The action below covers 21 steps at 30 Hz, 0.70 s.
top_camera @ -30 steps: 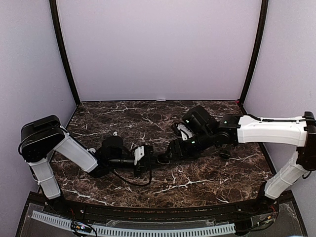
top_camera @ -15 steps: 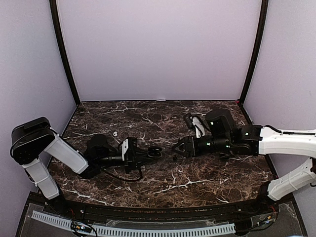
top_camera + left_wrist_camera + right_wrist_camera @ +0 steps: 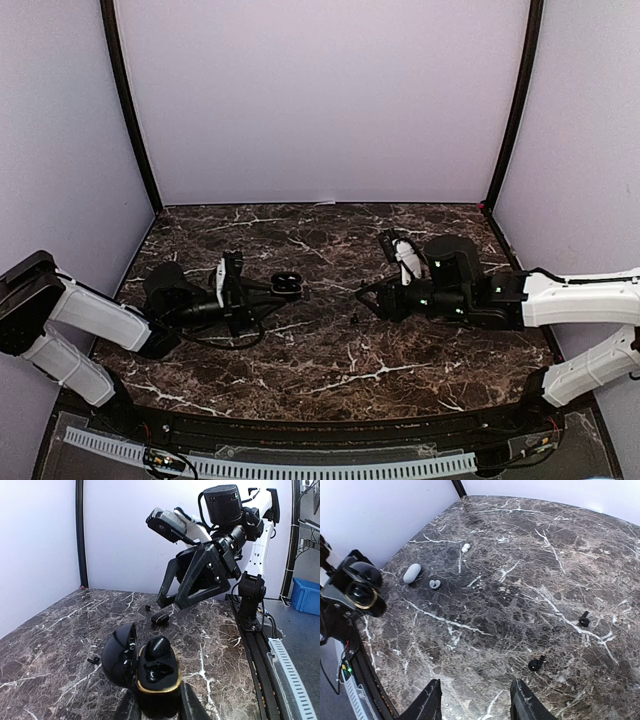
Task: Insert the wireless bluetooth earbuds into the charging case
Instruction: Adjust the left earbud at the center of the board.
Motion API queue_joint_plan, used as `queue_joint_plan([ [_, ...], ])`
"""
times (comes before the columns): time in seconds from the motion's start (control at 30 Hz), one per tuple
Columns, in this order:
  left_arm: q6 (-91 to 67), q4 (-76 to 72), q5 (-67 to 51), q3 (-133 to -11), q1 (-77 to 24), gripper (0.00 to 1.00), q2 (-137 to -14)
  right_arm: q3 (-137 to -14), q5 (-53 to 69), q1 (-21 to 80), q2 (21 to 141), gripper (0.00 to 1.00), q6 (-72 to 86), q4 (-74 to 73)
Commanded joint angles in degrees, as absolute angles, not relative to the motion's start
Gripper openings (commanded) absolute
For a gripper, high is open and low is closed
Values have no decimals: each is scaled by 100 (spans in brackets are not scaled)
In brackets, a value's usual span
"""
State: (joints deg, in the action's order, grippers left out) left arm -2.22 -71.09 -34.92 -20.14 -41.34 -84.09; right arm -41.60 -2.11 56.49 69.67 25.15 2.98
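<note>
My left gripper (image 3: 159,709) is shut on the base of an open black charging case (image 3: 158,674) with a gold rim, lid (image 3: 119,654) swung left. It holds the case above the table (image 3: 286,284). A glossy black earbud (image 3: 158,647) sits in the far socket; I cannot tell what the near socket holds. My right gripper (image 3: 476,706) is open and empty, over the marble (image 3: 364,294), apart from the case (image 3: 363,593). Two black earbuds (image 3: 536,664) (image 3: 583,619) lie on the table right of it. Two white earbuds (image 3: 435,584) (image 3: 465,547) lie further off.
A closed white case (image 3: 412,573) lies by the white earbuds. A closed black case (image 3: 160,618) and a small black earbud (image 3: 93,660) lie on the marble under the right arm. Purple walls and black posts bound the table.
The grippers met at the table's middle a second ago. The left arm has drawn back left with the case. The right arm has drawn back right and risen.
</note>
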Motion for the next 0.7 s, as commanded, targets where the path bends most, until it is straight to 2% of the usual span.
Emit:
queue_joint_plan([
  [0.0,-373,-6408,-3309,-2055,-3964,0,-7999,-4142,-595,5354,7307,46,2311,408],
  [0.13,-570,-6047,-3282,-2225,-3799,0,-8016,-4334,51,4760,7920,45,2321,186],
  [0.47,-18,-6127,-2931,-2061,-3734,0,-8283,-5560,-142,4404,9475,44,1738,-814],
  [0.67,14,-6416,-3520,-1903,-3661,0,-8514,-5603,901,4412,9644,39,1083,-926],
])
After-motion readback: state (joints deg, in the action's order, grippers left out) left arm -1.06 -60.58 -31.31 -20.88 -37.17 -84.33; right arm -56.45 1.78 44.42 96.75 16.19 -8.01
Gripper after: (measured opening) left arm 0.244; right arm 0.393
